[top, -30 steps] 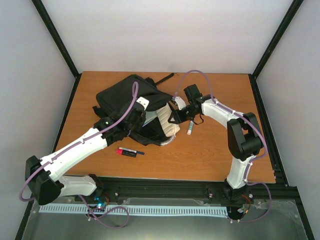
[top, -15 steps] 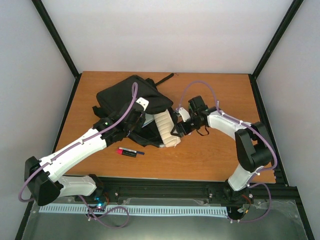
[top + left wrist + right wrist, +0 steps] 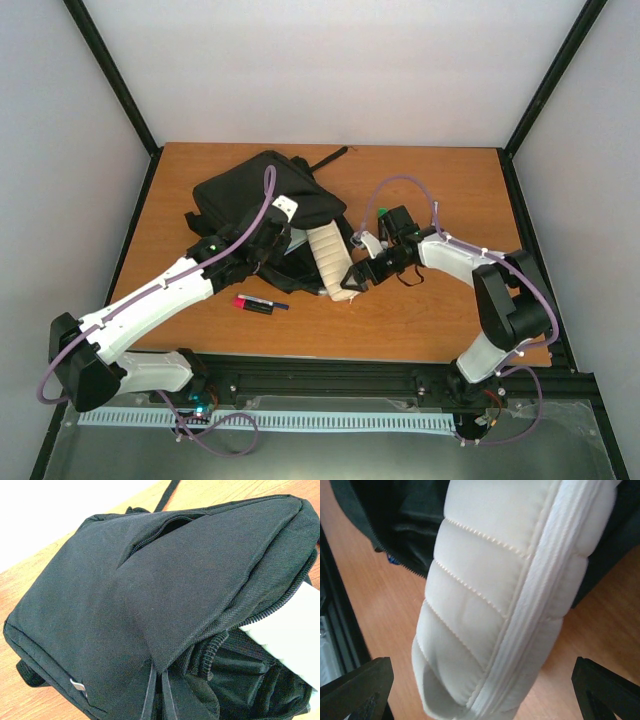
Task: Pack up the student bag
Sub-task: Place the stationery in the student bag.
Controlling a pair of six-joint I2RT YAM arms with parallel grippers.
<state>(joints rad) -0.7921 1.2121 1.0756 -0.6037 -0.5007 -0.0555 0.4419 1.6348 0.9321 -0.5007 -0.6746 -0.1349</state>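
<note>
Top external view: a large black soft fabric backpack [image 3: 262, 195] lies on the wooden tabletop [image 3: 440, 180], out toward 11 o'clock from the middle. One of its thin black straps [image 3: 328, 155] trails off toward 1 o'clock. The bag's mouth gapes on its 5 o'clock side, and a cream ribbed padded pencil pouch [image 3: 330, 262] pokes out of it. The pouch's upper end is tucked under the black fabric and its lower end is down on the wood.

The right gripper [image 3: 355, 272] comes in from 3 o'clock, just beside the pouch's lower end. In the right wrist view its fingers [image 3: 360, 687] sit far apart at the two bottom corners. They are spread wide, with the pouch [image 3: 505, 595] between them and neither tip touching it, so they hold nothing.

The left gripper [image 3: 270, 248] reaches in from 7 o'clock to the bag's near edge. Its fingers are closed tight, and in the left wrist view the backpack's [image 3: 150, 595] top flap is drawn into a peak toward the lens, pinched there. A pale flat piece [image 3: 292, 630] shows inside the opening at 3 o'clock; I cannot tell what it is.

A red-and-black marker pen [image 3: 258, 304] lies beside another pen at 7 o'clock on the tabletop.
</note>
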